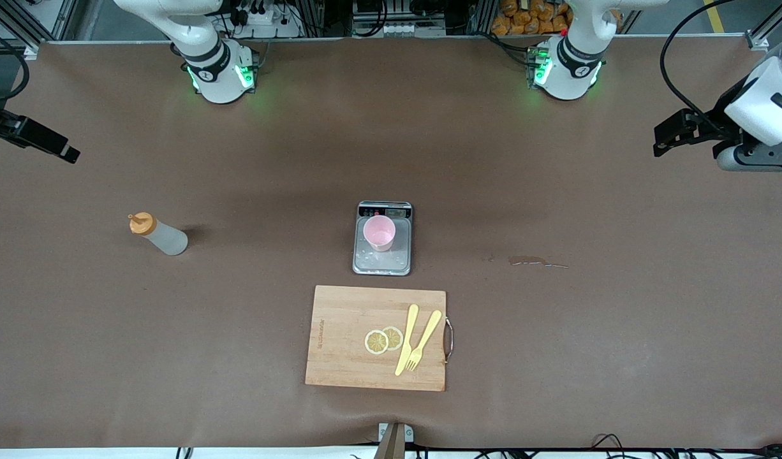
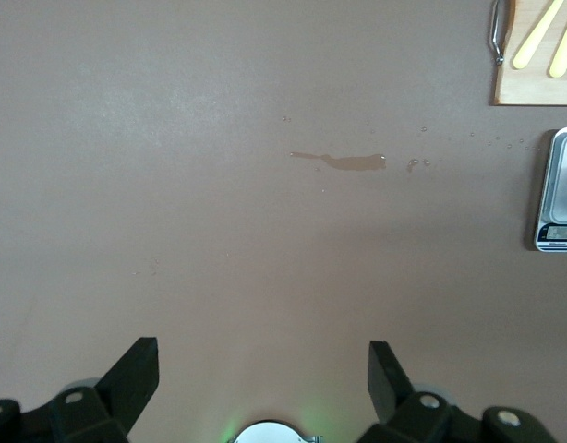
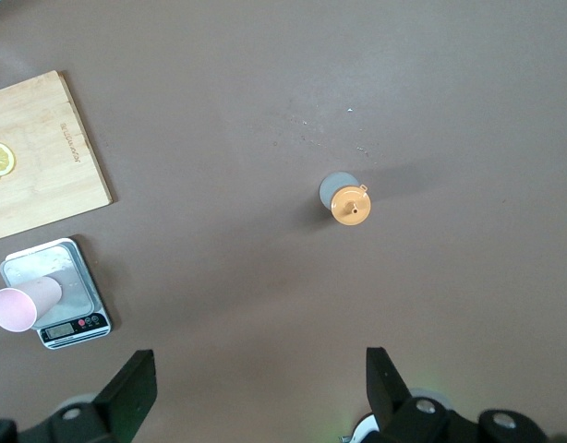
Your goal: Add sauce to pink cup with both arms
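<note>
The sauce bottle [image 1: 157, 234], whitish with an orange cap, stands upright on the table toward the right arm's end; the right wrist view shows it from above [image 3: 346, 201]. The pink cup [image 1: 379, 232] stands on the grey scale [image 1: 383, 262] at mid-table and also shows in the right wrist view [image 3: 23, 305]. My right gripper [image 1: 69, 153] is open and empty, up over the table's edge at the right arm's end, apart from the bottle. My left gripper [image 1: 663, 140] is open and empty over the left arm's end; its fingers [image 2: 136, 372] stand wide apart.
A wooden cutting board [image 1: 340, 357] lies nearer the front camera than the scale, with two lemon slices [image 1: 383, 340], a yellow fork [image 1: 423, 341] and a yellow knife [image 1: 407, 338]. A small brown spill [image 1: 531, 260] lies on the table toward the left arm's end.
</note>
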Action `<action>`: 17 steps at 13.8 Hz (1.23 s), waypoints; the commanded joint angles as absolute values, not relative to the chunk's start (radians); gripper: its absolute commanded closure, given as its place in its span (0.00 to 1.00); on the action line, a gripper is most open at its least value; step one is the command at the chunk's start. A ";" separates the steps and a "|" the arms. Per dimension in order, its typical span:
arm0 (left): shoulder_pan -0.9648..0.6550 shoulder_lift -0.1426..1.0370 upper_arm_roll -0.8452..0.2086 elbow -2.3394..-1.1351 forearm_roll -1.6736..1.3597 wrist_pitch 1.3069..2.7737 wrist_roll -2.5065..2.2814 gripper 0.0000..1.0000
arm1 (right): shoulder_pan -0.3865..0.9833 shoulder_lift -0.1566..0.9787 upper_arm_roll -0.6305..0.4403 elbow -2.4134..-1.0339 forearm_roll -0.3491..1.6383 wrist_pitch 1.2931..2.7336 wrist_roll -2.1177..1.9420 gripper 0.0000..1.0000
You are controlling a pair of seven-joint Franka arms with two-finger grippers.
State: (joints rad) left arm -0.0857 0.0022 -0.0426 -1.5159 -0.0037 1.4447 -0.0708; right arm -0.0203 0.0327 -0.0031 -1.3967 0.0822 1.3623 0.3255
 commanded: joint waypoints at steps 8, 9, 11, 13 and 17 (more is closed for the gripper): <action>-0.086 -0.003 -0.041 -1.503 0.008 1.440 -0.061 0.00 | -0.012 0.020 -0.005 -1.411 0.052 1.393 0.244 0.00; -0.086 -0.003 -0.041 -1.503 0.008 1.439 -0.061 0.00 | -0.011 0.020 -0.005 -1.414 0.045 1.394 0.198 0.00; -0.086 -0.003 -0.041 -1.503 0.008 1.440 -0.061 0.00 | 0.011 0.020 -0.003 -1.414 0.000 1.405 0.122 0.00; -0.086 -0.003 -0.040 -1.503 0.008 1.439 -0.063 0.00 | 0.015 0.020 -0.003 -1.414 -0.005 1.407 0.115 0.00; -0.086 -0.003 -0.041 -1.503 0.006 1.439 -0.063 0.00 | 0.015 0.020 -0.005 -1.416 -0.005 1.414 0.080 0.00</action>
